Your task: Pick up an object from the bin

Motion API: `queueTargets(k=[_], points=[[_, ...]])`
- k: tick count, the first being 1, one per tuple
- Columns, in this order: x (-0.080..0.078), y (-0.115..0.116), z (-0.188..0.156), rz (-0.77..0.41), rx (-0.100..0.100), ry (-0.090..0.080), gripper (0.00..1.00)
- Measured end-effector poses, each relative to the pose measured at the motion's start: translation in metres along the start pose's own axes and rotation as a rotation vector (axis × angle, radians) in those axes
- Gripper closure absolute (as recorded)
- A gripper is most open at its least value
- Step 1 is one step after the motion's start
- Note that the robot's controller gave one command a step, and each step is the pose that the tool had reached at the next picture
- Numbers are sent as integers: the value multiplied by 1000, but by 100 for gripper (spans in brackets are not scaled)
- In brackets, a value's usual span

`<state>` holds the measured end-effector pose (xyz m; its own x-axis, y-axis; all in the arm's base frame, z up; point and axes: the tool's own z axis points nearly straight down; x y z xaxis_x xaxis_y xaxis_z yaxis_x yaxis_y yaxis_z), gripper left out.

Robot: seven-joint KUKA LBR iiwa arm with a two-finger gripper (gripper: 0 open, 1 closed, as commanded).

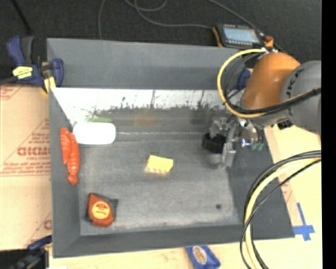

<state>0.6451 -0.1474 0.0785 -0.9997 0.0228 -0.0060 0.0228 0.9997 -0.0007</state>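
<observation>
- While reaching in from view's right, hangs low over right part of floor of bin (134, 66), nearer far wall than near wall: gripper (227, 150), below orange wrist cover (266, 83).
- Jaw state: cannot tell; tip area crowded w/ brackets and cables.
- Small dark block (211, 143): touches gripper's left side. Cannot tell whether bin item or robot part.
- Stands over bare grey floor; none of the 4 clear loose items beneath it.
- Nearest loose item: pale yellow chunk (158, 165). Lies flat approx. mid-floor, left of gripper and slightly nearer the near wall, apart from it.
- White oblong pad (94, 133): lies at far-left of floor, close to foot of far wall, well apart from gripper.
- Orange lobster-shaped toy (70, 154): lies lengthwise along left wall, upper end just beside white oblong pad.
- Orange-and-black tape measure (101, 210): sits in near-left corner, below the toy, far from gripper.
</observation>
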Motion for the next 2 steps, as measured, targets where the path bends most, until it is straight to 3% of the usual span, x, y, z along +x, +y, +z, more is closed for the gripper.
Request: queueTargets(k=[1, 2], points=[[6, -13, -23, 158, 0, -2, 0], [-2, -2, -3, 0, 2, -8, 0]])
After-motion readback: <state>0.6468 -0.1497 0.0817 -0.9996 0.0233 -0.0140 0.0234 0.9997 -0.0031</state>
